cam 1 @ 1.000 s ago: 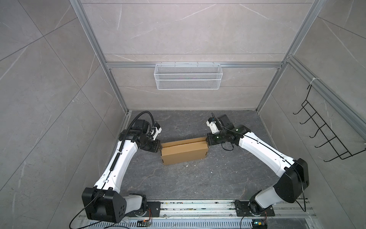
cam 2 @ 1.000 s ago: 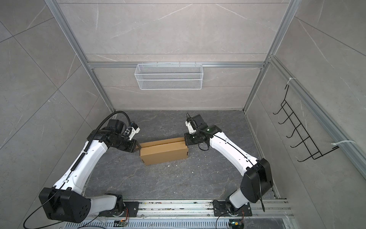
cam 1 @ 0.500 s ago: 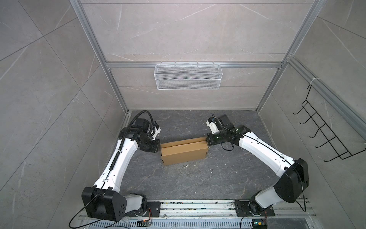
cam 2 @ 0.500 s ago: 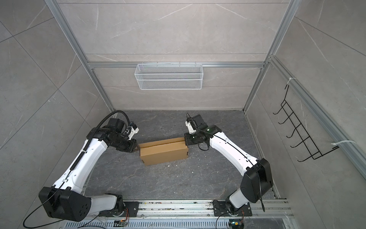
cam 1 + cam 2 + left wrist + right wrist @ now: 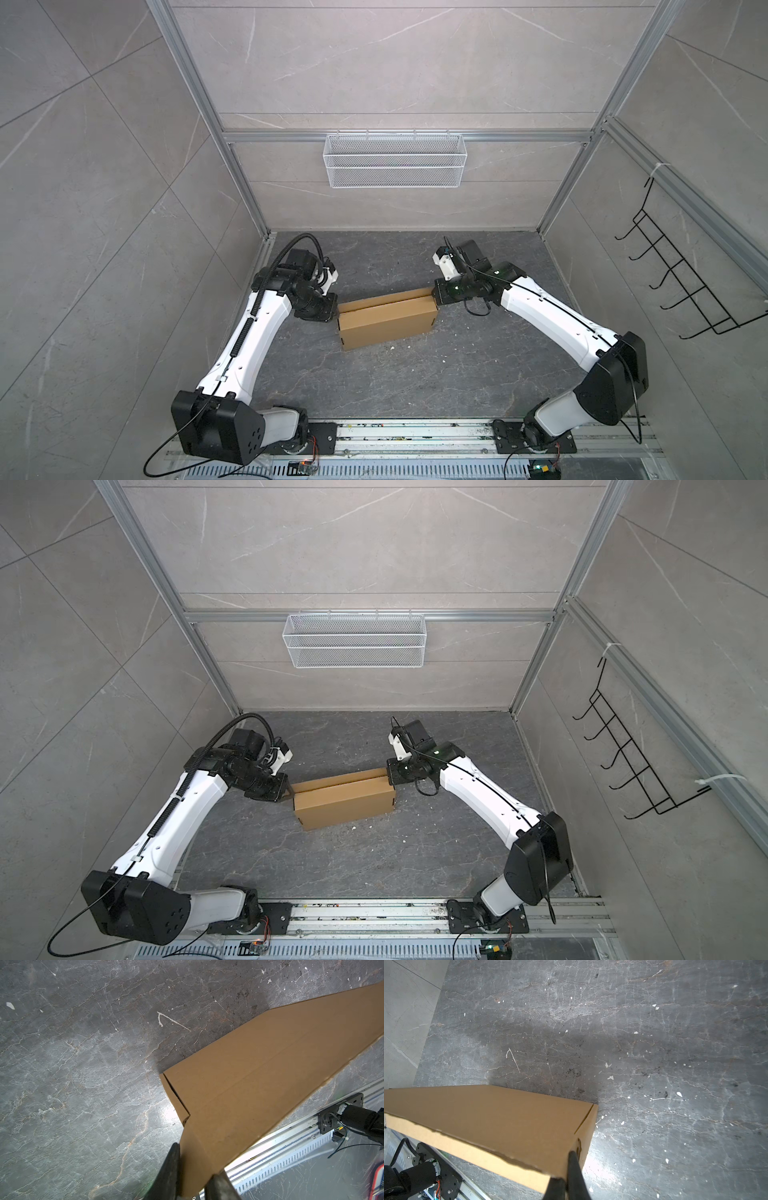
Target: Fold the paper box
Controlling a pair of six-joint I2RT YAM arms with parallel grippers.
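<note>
Jaws of the left gripper [image 5: 196,1159] are clamped on a flat flap of the box [image 5: 259,1076]. One dark finger [image 5: 171,1167] sits on one side of the cardboard and the other finger sits on the other side, both touching it. Jaws of the right gripper [image 5: 568,1165] are squeezed tight together. Their tips rest against the corner at the right end of the box. It is not clear if any cardboard is pinched between them.

The box is plain brown. It lies on the dark grey stone floor [image 5: 395,382], near the middle, between the two arms. In both top views it is long and low and sits a little crooked, with its right end farther back than its left end. The left gripper is at its left end and the right gripper is at its right end. A big flat face is on top. Along the far side there is a thin strip of cardboard, with a dark line between the strip and the big face.

Small white bits are scattered on the floor around the box. A white wire basket [image 5: 395,166] hangs on the back wall. A black hook rack [image 5: 685,282] hangs on the right wall. A metal rail [image 5: 415,434] runs along the front, and both arms stand on it.
</note>
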